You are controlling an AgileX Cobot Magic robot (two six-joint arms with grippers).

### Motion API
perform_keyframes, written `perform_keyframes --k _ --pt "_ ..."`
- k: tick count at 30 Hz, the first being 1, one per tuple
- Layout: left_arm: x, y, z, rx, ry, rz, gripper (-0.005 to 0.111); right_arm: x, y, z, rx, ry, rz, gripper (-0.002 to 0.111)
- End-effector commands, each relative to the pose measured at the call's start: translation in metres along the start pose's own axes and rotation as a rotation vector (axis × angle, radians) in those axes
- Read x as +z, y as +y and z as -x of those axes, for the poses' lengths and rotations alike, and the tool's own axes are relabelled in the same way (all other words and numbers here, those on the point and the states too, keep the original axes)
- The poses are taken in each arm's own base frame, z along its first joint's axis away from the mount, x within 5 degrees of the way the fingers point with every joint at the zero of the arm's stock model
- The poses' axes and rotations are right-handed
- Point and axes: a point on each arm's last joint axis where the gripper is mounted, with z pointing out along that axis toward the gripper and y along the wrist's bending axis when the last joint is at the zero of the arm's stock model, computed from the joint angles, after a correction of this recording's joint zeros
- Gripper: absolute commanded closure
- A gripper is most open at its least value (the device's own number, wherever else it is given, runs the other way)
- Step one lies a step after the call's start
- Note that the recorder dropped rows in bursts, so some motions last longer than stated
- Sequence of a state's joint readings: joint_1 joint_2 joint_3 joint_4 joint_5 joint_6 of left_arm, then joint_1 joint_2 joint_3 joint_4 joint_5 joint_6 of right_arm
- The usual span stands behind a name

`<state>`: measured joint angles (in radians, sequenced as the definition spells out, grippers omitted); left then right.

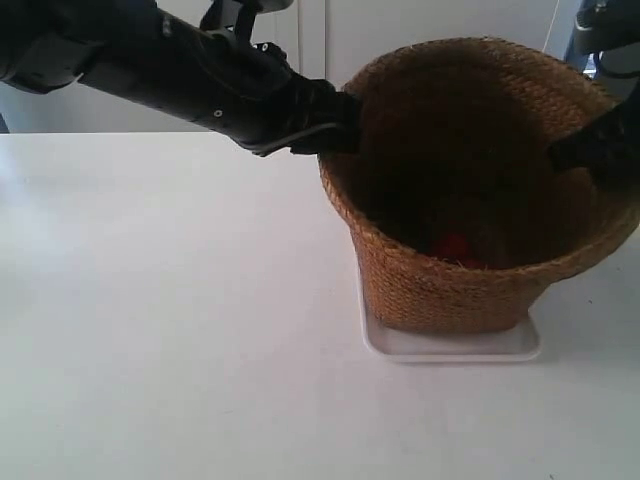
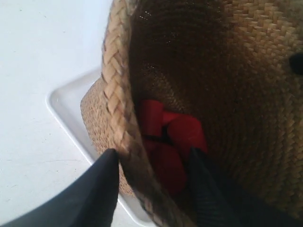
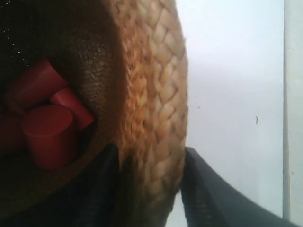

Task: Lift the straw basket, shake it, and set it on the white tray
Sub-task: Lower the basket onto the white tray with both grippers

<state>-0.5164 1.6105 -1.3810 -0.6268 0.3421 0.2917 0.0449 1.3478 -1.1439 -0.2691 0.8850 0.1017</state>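
The straw basket (image 1: 440,290) is sitting upright on the white tray (image 1: 455,346), toward 3 o'clock on the white table (image 1: 150,320), with red cup-like pieces (image 2: 182,135) lying at its bottom. The left gripper (image 2: 152,155) is straddling the braided rim with fingers spread, the inner one standing clear of the wall. The right gripper (image 3: 149,152) is bracketing the rim closely on both sides, though I cannot tell whether it is pressing. In the exterior view, the arm at the exterior view's left (image 1: 200,80) is meeting the rim at 9 o'clock.
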Motion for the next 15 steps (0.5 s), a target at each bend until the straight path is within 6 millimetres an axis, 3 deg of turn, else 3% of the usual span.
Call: perform_keyframes --k 1,7,11,15 --pt "-0.0043 -0.0049 0.0013 0.010 0.004 -0.016 0.056 0.0010 -0.0022 0.0002 -0.015 -0.015 -0.012 0.067" --pt "-0.0043 -0.0041 0.0022 0.016 -0.006 -0.008 0.055 0.0010 -0.0021 0.0008 -0.015 -0.022 -0.011 0.065" --pt "-0.0043 -0.0037 0.0027 0.019 -0.012 -0.003 0.041 0.0009 -0.0020 0.0019 -0.015 -0.034 -0.010 0.049" --pt "-0.0043 -0.0025 0.0033 0.059 -0.017 0.010 0.032 0.0009 -0.0019 0.0029 -0.012 -0.046 -0.009 0.044"
